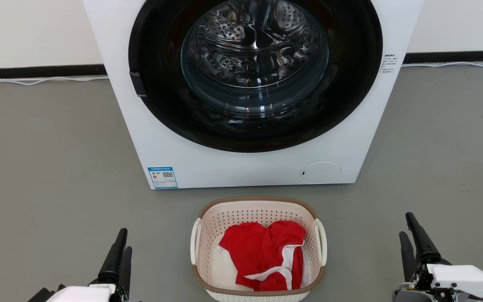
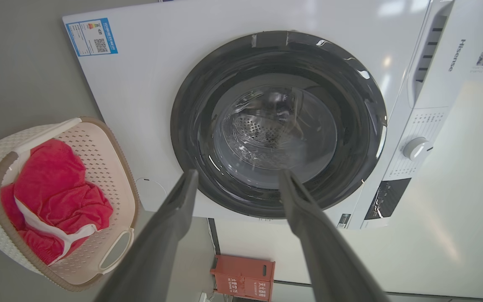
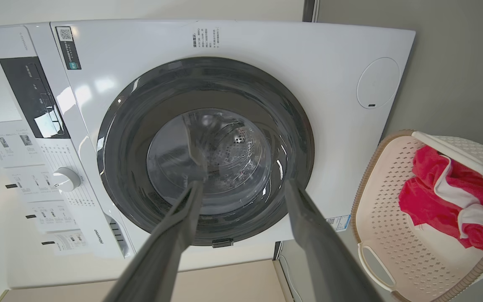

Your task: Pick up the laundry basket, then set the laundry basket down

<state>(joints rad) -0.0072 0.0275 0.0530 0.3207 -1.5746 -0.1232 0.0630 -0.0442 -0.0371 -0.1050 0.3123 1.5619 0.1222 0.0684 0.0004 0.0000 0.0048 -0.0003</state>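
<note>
On the grey floor (image 1: 48,167), just in front of the white washer (image 1: 241,170), the laundry basket (image 1: 252,216) stands upright with a red and white garment (image 1: 262,251) inside. The left pincer (image 1: 122,248) and the right pincer (image 1: 406,228) hang either side of it, well apart from it, fingers spread and holding nothing

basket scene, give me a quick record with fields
basket: upright on the floor, just in front of the washer
contents: red garment with white trim
handles: one on each side, both free
left gripper: open, empty, left of the basket, not touching
right gripper: open, empty, right of the basket, not touching
washer door: looks shut
task stage: basket not held
</note>
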